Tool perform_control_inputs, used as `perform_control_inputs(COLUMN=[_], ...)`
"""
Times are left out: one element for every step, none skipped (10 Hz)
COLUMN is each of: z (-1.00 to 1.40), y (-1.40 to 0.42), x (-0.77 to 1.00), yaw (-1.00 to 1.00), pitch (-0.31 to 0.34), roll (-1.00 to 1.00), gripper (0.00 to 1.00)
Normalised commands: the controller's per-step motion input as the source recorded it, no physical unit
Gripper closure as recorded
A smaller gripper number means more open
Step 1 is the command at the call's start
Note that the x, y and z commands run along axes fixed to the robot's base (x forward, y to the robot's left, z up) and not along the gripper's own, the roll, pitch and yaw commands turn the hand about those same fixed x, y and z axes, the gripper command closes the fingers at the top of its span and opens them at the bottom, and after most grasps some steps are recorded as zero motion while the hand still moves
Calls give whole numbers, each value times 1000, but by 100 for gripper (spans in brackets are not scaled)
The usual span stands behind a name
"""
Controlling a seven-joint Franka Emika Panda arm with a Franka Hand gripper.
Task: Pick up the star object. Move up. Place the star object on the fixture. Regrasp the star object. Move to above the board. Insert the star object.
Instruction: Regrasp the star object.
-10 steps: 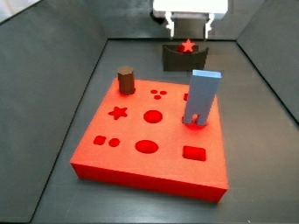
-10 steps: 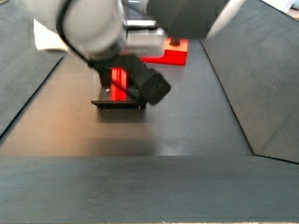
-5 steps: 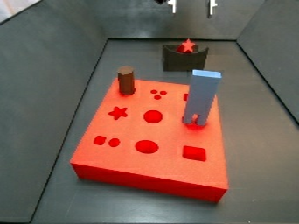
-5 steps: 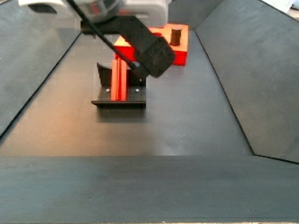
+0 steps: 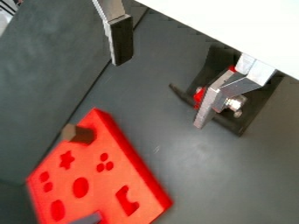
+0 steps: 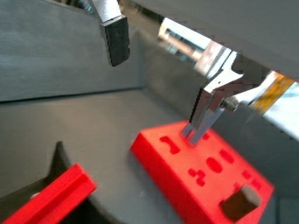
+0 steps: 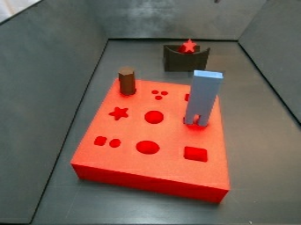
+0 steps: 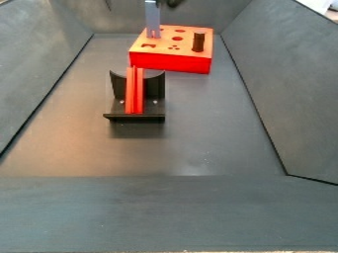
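**Even light, soft side views, blurred wrist fingers**

Light was even and diffuse in all four pictures, with no hard shadows. In a side view the board [image 7: 153,132] glowed a saturated red, its front edge nearly bleeding into the dark floor, and the blue post [image 7: 203,97] cast only a faint shade. The grey walls showed a mild sheen, brighter toward the top. Both side views were soft and low in detail. In both wrist views the gripper [image 5: 163,77] sat close to the lens: its fingers [image 6: 115,40] were blurred, and a bright overexposed band crossed the frame behind them. The star object [image 8: 133,88] looked sharp-edged but flatly lit on the fixture [image 8: 136,116].
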Motion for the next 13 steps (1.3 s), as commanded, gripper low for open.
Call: perform_control_inputs(z=[35, 31, 21, 20, 11, -1, 0, 1, 1, 4, 13, 10, -3], y=[-45, -37, -39, -31, -26, -25, -21, -20, -18, -17, -20, -17, -21], x=[-7, -6, -20, -25, -29, -26, -22, -20, -18, -18, -12, -2, 9], yaw=[28, 28, 28, 29, 29, 29, 30, 30, 32, 33, 34, 36, 37], pitch=[36, 37, 32, 29, 23, 18, 12, 9, 6, 7, 11, 15, 20], roll=[1000, 1000, 1000, 1000, 1000, 1000, 1000, 1000, 1000, 1000, 1000, 1000, 1000], gripper=[0, 0, 0, 0, 0, 0, 0, 0, 0, 0, 0, 0, 0])
